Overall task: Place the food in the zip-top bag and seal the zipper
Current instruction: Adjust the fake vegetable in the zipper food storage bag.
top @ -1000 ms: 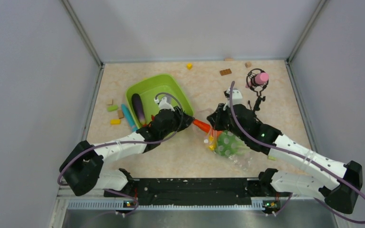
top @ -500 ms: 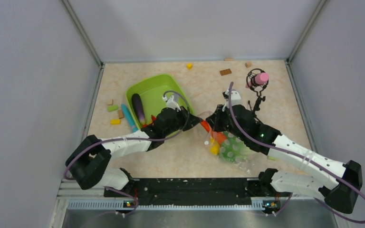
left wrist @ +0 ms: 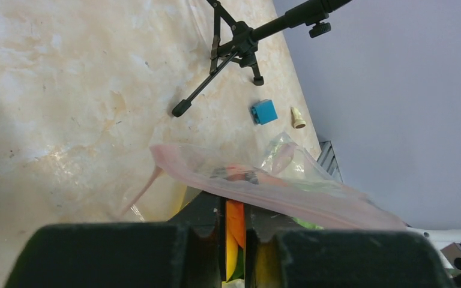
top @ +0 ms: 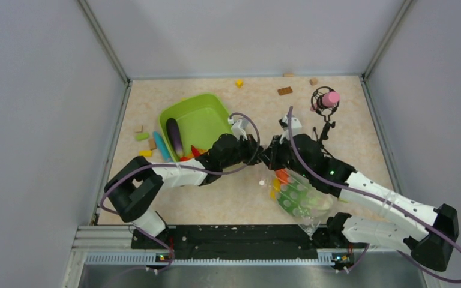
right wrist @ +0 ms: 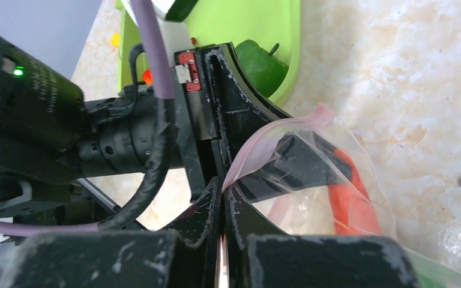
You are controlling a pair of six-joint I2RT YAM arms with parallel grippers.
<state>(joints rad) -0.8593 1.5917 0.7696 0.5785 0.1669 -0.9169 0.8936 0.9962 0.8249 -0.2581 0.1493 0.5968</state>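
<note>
Just right of the tray (top: 167,114), our two arms meet tip to tip at the mouth of the bag (top: 313,211). The left gripper (top: 253,150) has its jaws drawn down to a thin slit, and the zipper (left wrist: 288,195) runs across their tips. In the right wrist view one left finger shows dark through the plastic, and we read both as inside the bag's mouth, at the carrot. The right gripper (top: 270,157) is clamped as well: its jaws are all but touching, and the pink strip runs straight down into the seam between them.

The bag hangs from the right gripper and trails away from the tray toward the right arm's base. Its mouth is not sealed; the strip bows open in a loop. Inside it we see the cabbage (top: 294,197), the carrot (top: 282,176) up near the mouth, and the lemon (top: 274,192) on the side facing the tray.

The eggplant (top: 174,137) lies inside the tray, and the pepper (right wrist: 261,57) sits against the tray wall nearest the grippers. A stand (top: 324,102) is well to the right of the tray, beyond the grippers.
</note>
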